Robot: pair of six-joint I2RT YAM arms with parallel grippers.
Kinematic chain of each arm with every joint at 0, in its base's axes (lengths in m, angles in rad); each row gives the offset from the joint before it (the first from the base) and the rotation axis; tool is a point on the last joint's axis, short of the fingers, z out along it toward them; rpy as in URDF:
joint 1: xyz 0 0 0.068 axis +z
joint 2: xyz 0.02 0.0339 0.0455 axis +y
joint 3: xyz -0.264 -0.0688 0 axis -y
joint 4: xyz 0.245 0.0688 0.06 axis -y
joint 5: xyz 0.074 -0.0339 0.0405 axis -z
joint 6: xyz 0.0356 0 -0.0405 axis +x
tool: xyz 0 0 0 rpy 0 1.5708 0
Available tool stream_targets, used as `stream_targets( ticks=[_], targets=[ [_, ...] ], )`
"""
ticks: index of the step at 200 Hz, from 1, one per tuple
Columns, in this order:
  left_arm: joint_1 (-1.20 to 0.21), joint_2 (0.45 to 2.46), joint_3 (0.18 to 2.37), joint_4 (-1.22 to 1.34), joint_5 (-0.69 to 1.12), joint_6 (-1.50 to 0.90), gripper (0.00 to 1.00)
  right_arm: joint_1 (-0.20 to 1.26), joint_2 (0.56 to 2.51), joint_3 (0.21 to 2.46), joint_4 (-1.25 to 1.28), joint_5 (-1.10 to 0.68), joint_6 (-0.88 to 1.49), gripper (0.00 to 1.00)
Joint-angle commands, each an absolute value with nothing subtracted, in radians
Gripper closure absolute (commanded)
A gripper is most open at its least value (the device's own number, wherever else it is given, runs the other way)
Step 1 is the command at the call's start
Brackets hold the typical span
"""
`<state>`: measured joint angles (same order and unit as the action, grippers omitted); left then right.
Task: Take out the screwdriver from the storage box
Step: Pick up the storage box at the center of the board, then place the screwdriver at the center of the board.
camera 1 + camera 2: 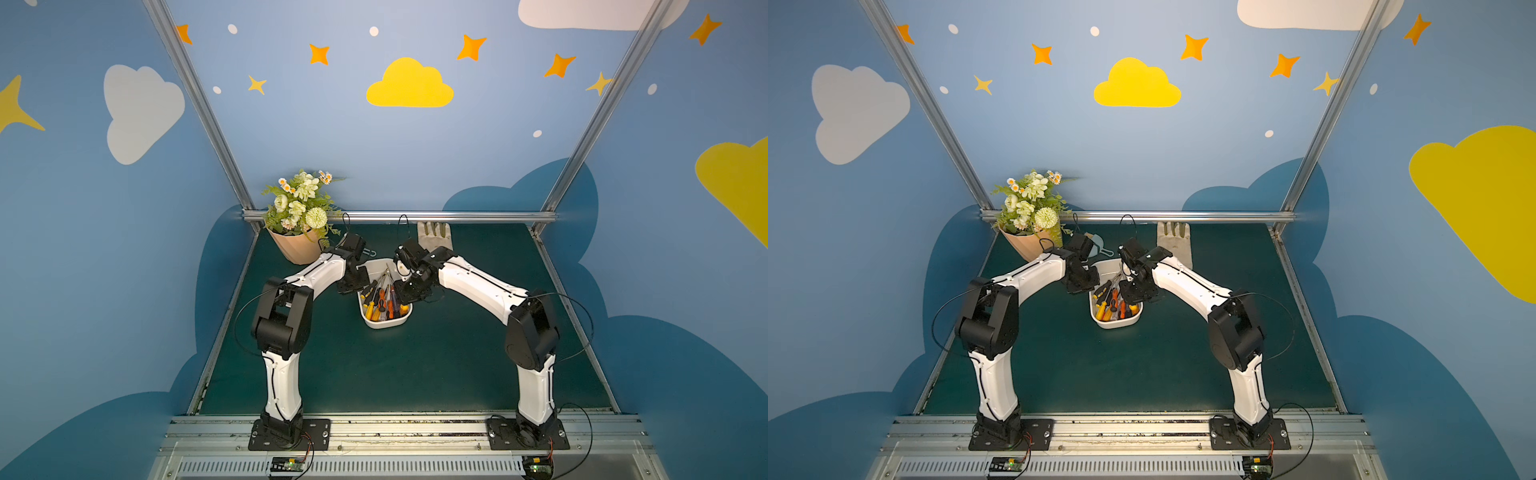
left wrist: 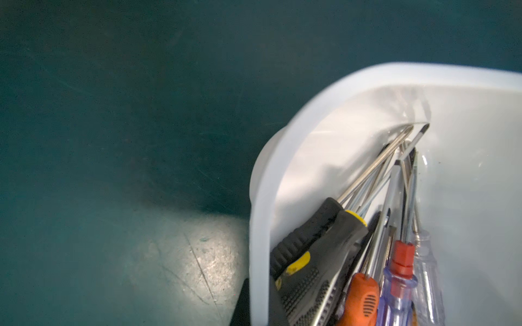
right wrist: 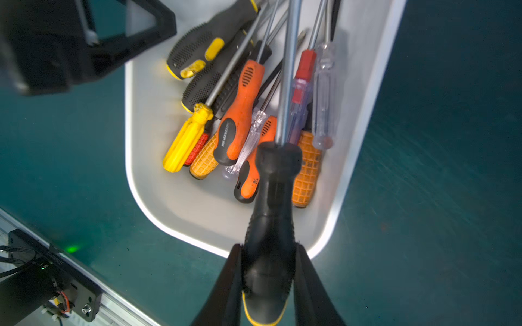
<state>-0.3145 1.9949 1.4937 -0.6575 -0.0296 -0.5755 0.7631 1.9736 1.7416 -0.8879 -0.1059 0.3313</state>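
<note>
Screwdrivers (image 3: 226, 118) lie heaped in the white box (image 1: 384, 325), which sits on the green mat (image 1: 415, 365) between the two arms, toward the far half of the mat. Both arms bend inward over it.

The right gripper (image 3: 268, 247) holds one screwdriver (image 3: 272, 194) by its black handle, with a finger pressed to each side just above the yellow butt end. In both top views this gripper hangs over the box's right rim. In the right wrist view the held handle is raised above the heap and its steel shaft runs out over the others toward the far end of the box. The tip is out of frame, so I cannot tell whether it touches anything.

Below it the heap shows an orange-and-black handle, a yellow one, amber gridded ones, clear ones and black-and-yellow ones. Their handles lie toward the near end and their shafts bunch together at the far end.

The left gripper (image 1: 353, 286) is at the box's left rim with its jaws drawn tight on the wall. In the left wrist view one black finger (image 2: 241, 306) shows outside the white wall. The other finger is lost among the dark handles inside.

The pot (image 1: 293, 249) of flowers stands in the far left corner. The glove (image 1: 434, 235) lies flat at the far edge, behind the right arm's wrist. Both are apart from the box.
</note>
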Motion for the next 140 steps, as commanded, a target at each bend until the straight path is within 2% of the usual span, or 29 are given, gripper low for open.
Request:
stream_targets(
  ticks=[1,71,140],
  targets=[
    [-0.303,1.977,1.491,-0.640,-0.037,-0.560,0.98,0.726,1.866,1.714,-0.897,-0.041,0.303,1.00],
    [-0.306,1.947,1.484,-0.617,0.014,-0.534,0.98,0.502,1.755,1.445,-0.928,0.006,0.269,1.00],
    [-0.314,1.881,1.433,-0.556,-0.009,-0.491,0.98,0.404,1.842,1.375,-0.934,0.008,0.242,1.00]
  ],
)
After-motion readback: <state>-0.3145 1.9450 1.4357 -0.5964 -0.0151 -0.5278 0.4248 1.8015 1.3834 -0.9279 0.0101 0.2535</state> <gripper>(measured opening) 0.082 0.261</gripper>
